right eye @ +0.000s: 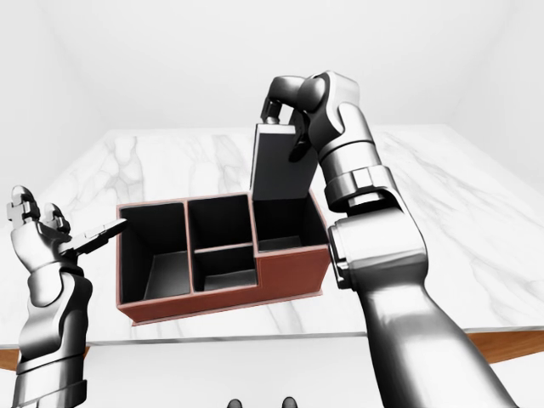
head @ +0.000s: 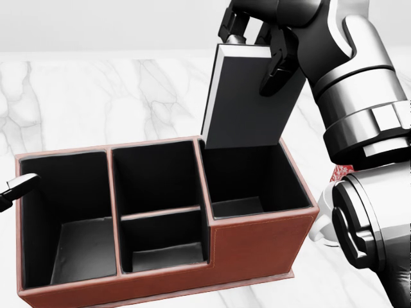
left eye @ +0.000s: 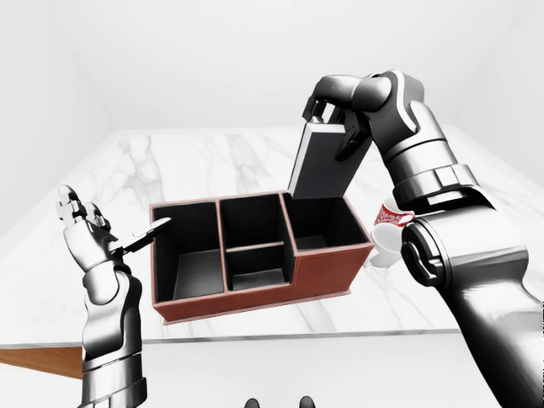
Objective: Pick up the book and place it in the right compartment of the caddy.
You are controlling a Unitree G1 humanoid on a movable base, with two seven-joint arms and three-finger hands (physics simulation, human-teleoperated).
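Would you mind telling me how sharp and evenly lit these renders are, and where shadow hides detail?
Head view: sharp, no blur; the caddy compartments are dark inside, with dim floors. Left-eye view: soft even light, faint shadow under the caddy on the table. Right-eye view: bright highlights on the right hand gripping the book.

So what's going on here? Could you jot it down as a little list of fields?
book: dark, upright, lower edge at the top of the right compartment
right hand: grips the book's top edge
caddy: reddish-brown, three sections, middle one split in two, all empty
left hand: open, a finger at the caddy's left wall
mug: red-and-white, right of the caddy
table: white marble
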